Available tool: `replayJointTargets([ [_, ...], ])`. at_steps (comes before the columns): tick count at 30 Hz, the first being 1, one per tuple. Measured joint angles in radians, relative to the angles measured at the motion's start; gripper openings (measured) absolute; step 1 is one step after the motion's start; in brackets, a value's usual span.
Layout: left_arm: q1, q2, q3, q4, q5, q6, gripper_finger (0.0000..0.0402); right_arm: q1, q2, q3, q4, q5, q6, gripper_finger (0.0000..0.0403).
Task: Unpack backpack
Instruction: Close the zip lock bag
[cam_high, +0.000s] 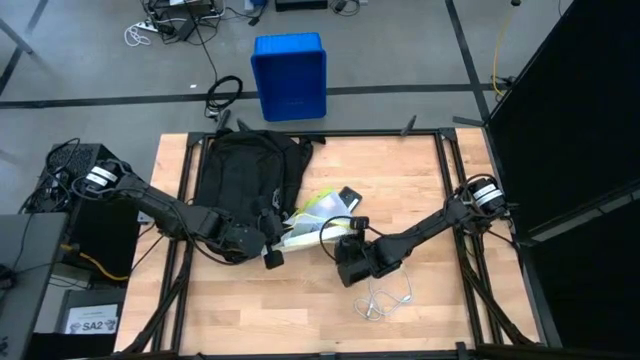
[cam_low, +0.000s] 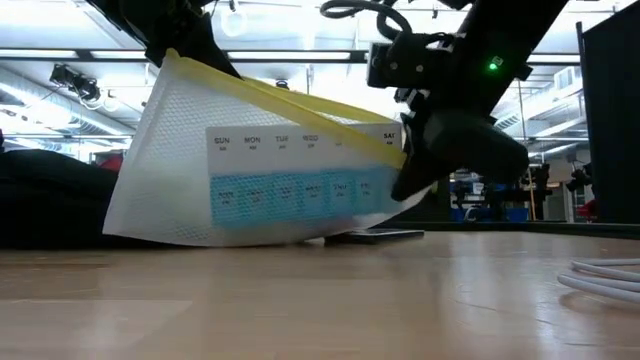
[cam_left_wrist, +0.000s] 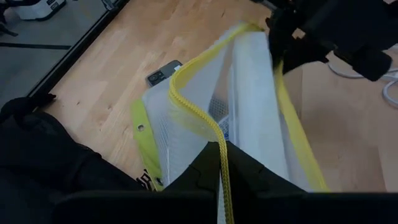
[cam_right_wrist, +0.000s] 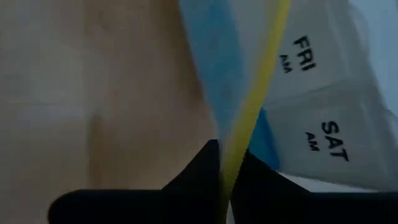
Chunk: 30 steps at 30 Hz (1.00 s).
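A white mesh pouch with yellow trim (cam_high: 312, 218) sits between my two grippers in front of the black backpack (cam_high: 243, 172), which lies on the table's far left. A pill organizer with day labels (cam_low: 300, 170) shows through the mesh. My left gripper (cam_high: 270, 250) is shut on the pouch's end nearest the backpack. My right gripper (cam_high: 342, 243) is shut on the opposite end. In the low view the pouch stands tilted, its lower edge (cam_low: 200, 238) down at the table. My left gripper pinches the pouch's yellow-trimmed edge (cam_left_wrist: 221, 152) between its two fingers, at the upper corner (cam_low: 176, 58) on the backpack's side. That corner is held up above the table. My right gripper pinches the yellow trim (cam_right_wrist: 235, 147) at the pouch's end beside the SAT compartment, between its two fingertips. The fingers slant down onto it from the table's right side (cam_low: 408, 165). This end is held lower than the other.
A dark phone (cam_high: 350, 196) lies flat on the table just beyond the pouch. A white cable (cam_high: 385, 298) lies coiled near the front edge, right of centre. A blue bin (cam_high: 290, 76) stands on the floor beyond the far edge.
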Motion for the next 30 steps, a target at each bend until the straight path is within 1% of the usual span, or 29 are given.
replayJointTargets([
  [3,0.000,0.000,0.000,0.000,0.000,0.000,0.0000,0.024,0.000,0.030,-0.078,0.113,0.035,0.0001],
  [7,0.000,0.000,0.000,0.000,0.000,0.000,0.0000,0.069,0.000,0.103,-0.204,0.212,0.092,0.0000],
  [12,0.000,0.000,0.000,0.026,0.000,0.000,0.0000,0.113,0.000,0.199,-0.293,0.281,0.107,0.0000],
  [19,0.000,0.000,0.026,0.045,-0.001,0.034,0.0000,0.124,0.000,0.266,-0.299,0.351,0.051,0.0000],
  [23,0.000,0.000,0.039,0.047,-0.001,0.053,0.0000,0.120,0.000,0.290,-0.301,0.355,0.045,0.0000],
  [25,0.000,0.000,0.039,0.045,-0.001,0.054,0.0000,0.120,0.000,0.298,-0.301,0.333,0.075,0.0000],
  [28,0.000,0.000,0.039,0.038,-0.001,0.052,0.0000,0.120,0.000,0.307,-0.336,0.209,0.125,0.0000],
  [30,0.000,0.000,0.036,0.040,-0.001,0.049,0.0000,0.124,0.000,0.313,-0.399,0.154,0.219,0.0000],
])
